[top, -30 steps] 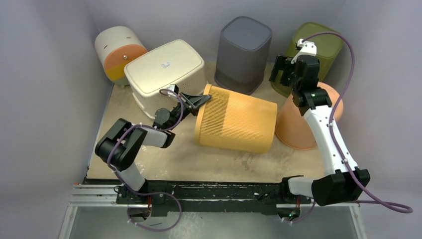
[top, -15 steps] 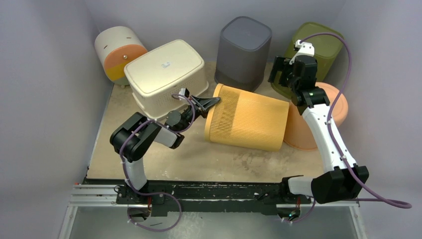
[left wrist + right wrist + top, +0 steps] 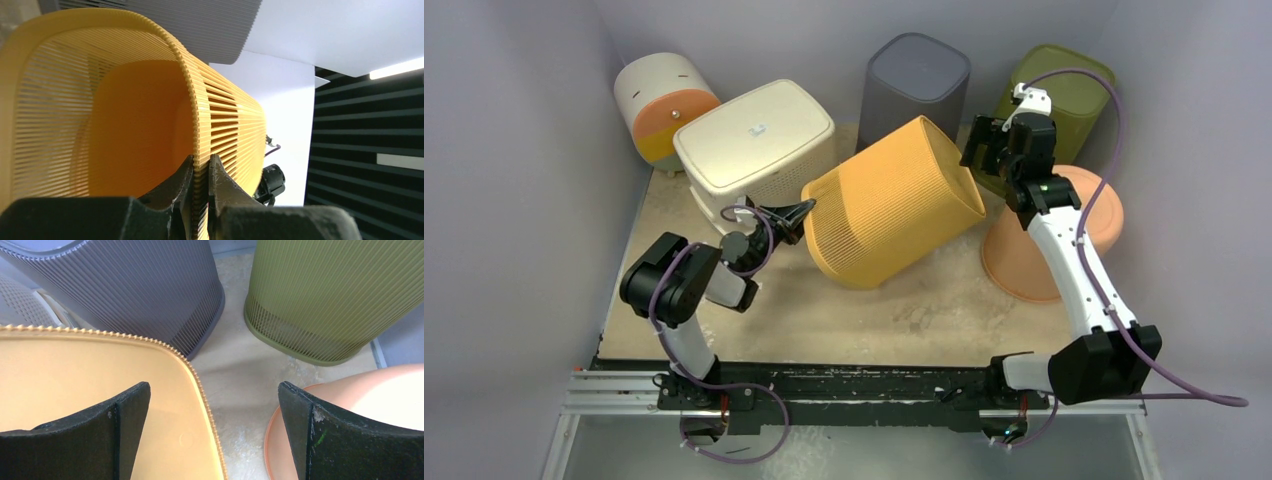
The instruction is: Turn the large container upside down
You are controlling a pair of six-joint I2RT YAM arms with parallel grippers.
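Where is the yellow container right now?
The yellow container sits tilted mid-table in the top view, rim pinched by the left fingers, between the cream basket and the peach pot.

My left arm (image 3: 664,285) was mostly black, with one pale grey link. My right arm (image 3: 1074,265) had white links between black joints, and a small white plug (image 3: 1031,97) sat at its wrist. A purple cable (image 3: 1118,120) ran along each arm in loose loops. My fingers (image 3: 120,430) were black, matte and a little scuffed at the edges.
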